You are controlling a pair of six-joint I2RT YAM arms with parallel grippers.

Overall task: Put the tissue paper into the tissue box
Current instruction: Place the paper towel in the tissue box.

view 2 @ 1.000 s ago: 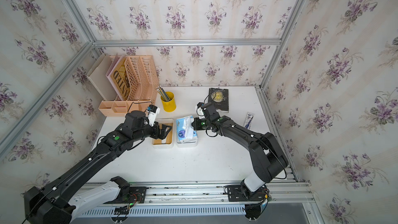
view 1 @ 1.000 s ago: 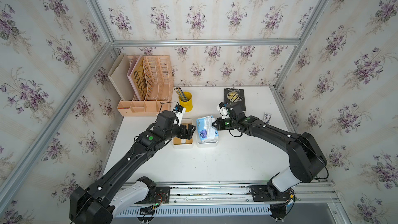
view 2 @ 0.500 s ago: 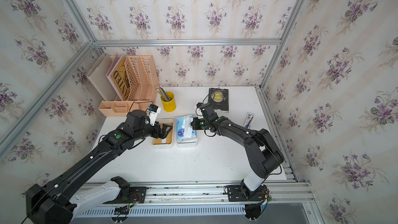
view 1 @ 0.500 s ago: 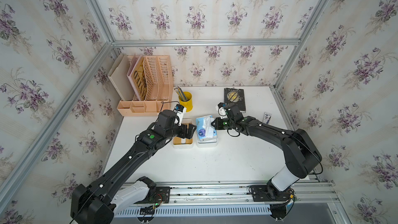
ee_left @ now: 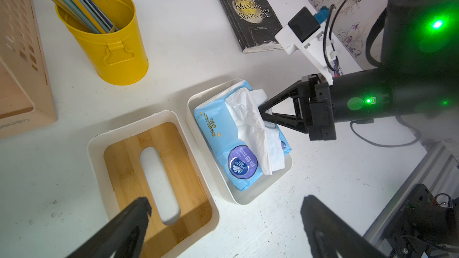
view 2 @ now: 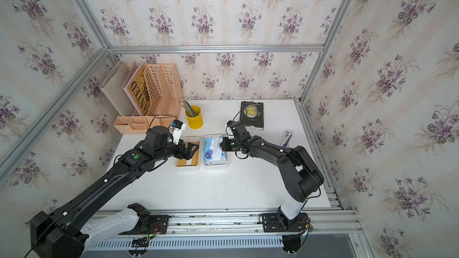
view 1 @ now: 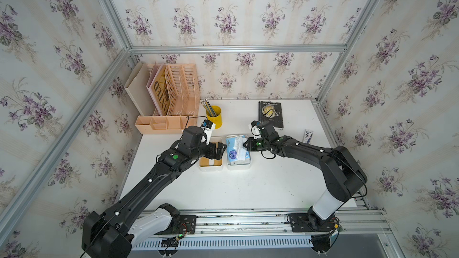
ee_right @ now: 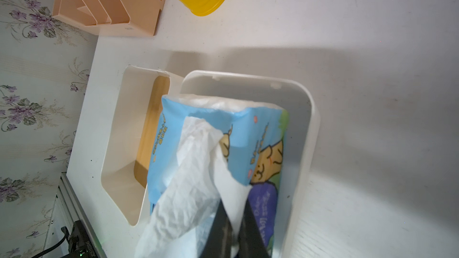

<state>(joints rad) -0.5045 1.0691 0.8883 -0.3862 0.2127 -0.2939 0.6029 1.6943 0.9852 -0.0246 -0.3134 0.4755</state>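
The tissue paper, a light blue pack with a dark blue round logo, lies slightly tilted inside the white tissue box. A loose white sheet sticks out of its slit. My right gripper is shut on that sheet at the pack's right side. The bamboo lid lies upside down just left of the box. My left gripper hangs wide open over the lid's near right edge, holding nothing.
A yellow pencil cup stands behind the lid, with a peach file rack at the back left. A dark book lies behind my right wrist. A slim printed carton sits near the table's right edge.
My right gripper has crept slightly left toward the pack and the arm's elbow has swung inward. The left arm looks unchanged, but the pack has sunk lower into the box.
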